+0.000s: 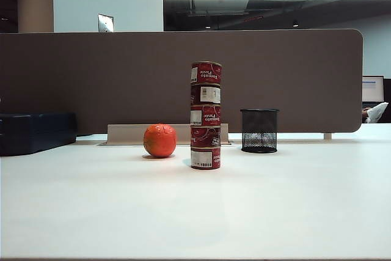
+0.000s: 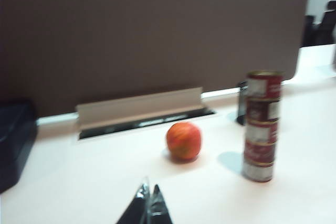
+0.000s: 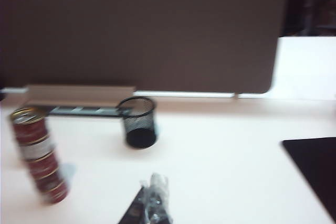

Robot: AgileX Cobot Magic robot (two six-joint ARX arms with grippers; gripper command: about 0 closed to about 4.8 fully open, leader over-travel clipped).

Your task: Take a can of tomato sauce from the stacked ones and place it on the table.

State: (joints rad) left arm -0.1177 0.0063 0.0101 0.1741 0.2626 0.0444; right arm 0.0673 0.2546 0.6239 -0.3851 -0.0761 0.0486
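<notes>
The left end effector (image 2: 149, 203) is held level well above the white counter (image 2: 79, 182), fingertips pressed together. Beyond it sits an orange-red fruit (image 2: 184, 140); right of that stands the upright column of tomato paste tins (image 2: 261, 125), before a brown divider panel (image 2: 147, 40)

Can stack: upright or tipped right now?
Upright. In the exterior view the stacked cans form one straight column on the table, the top can sitting square, no tool touching it.
</notes>
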